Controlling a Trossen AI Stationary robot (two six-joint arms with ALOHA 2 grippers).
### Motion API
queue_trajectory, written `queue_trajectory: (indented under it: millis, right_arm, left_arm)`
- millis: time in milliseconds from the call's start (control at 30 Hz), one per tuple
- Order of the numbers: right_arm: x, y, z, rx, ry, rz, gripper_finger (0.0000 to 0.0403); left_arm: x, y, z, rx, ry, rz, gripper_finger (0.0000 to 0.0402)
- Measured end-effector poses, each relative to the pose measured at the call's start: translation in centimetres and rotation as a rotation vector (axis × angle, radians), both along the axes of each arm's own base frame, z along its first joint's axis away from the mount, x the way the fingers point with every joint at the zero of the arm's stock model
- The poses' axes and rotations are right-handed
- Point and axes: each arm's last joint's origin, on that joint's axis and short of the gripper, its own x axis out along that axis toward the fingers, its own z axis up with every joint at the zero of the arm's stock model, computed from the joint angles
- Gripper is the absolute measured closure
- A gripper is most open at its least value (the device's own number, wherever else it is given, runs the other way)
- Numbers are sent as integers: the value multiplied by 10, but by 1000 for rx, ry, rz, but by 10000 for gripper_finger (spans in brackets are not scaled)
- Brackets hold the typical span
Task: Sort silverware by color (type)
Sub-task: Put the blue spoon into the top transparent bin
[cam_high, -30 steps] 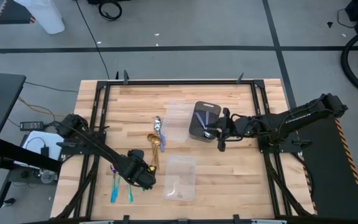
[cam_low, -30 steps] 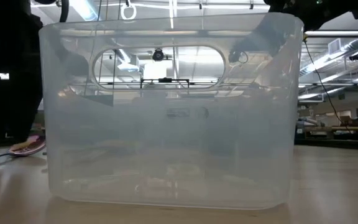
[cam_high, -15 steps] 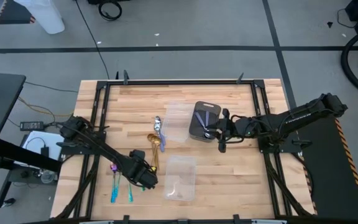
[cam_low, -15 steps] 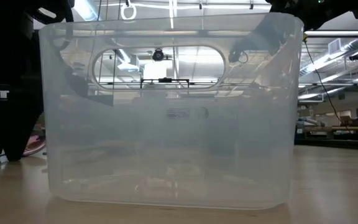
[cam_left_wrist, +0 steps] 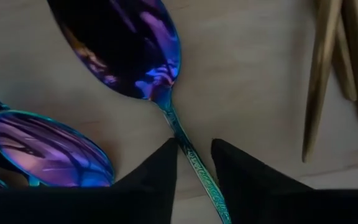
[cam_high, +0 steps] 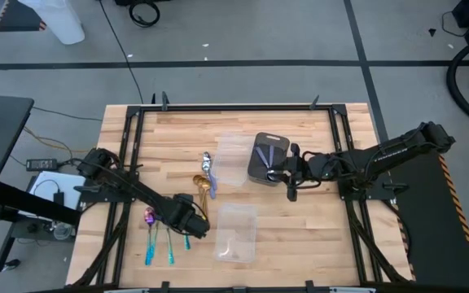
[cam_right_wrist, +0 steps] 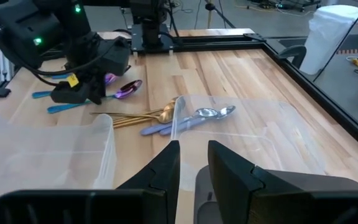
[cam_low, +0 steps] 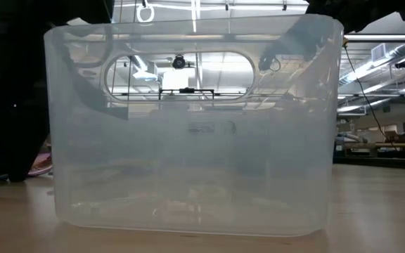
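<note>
The left gripper [cam_left_wrist: 194,155] sits low over the near-left part of the table [cam_high: 316,236], its two dark fingers [cam_left_wrist: 160,171] standing on either side of the slim patterned handle of one purple-blue spoon [cam_left_wrist: 132,46]; a small gap shows on each side, so the jaws straddle the handle and have not clamped it. That spoon has a smooth, mirror-like iridescent bowl and an embossed teal handle. Just beside it lies the bowl of a second purple-blue spoon [cam_left_wrist: 42,149], with the edge of another at the frame's border. From above, four teal-handled spoons [cam_high: 159,240] lie by this gripper. Near them a bundle of shiny gold spoons [cam_high: 203,195] rests on the wood; their number cannot be told. Silver spoons with pale bluish handles [cam_right_wrist: 191,118], at least two, lie beside the gold ones against a clear plastic tray [cam_high: 233,159]. A second clear plastic tray [cam_high: 236,232] stands nearer the front edge; what it holds cannot be made out. The right gripper [cam_right_wrist: 193,165] hovers at the dark grey rectangular tray [cam_high: 267,155], which holds spoons; its fingers stand a narrow gap apart with nothing visibly between them.
</note>
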Motion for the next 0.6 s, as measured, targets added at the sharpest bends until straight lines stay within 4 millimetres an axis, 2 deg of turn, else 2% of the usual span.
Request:
queue_trajectory:
  millis: [200, 400, 600]
  right_arm:
    - [-1, 3, 0, -1, 1, 12, 309]
    - [-1, 5, -1, -3, 7, 20, 309]
    - [-1, 5, -1, -9, 14, 22, 309]
  left_arm:
    - [1, 0, 0, -5, -8, -18, 380]
    - [5, -1, 8, 13, 20, -72, 381]
    - [17, 0, 29, 51, 35, -115, 384]
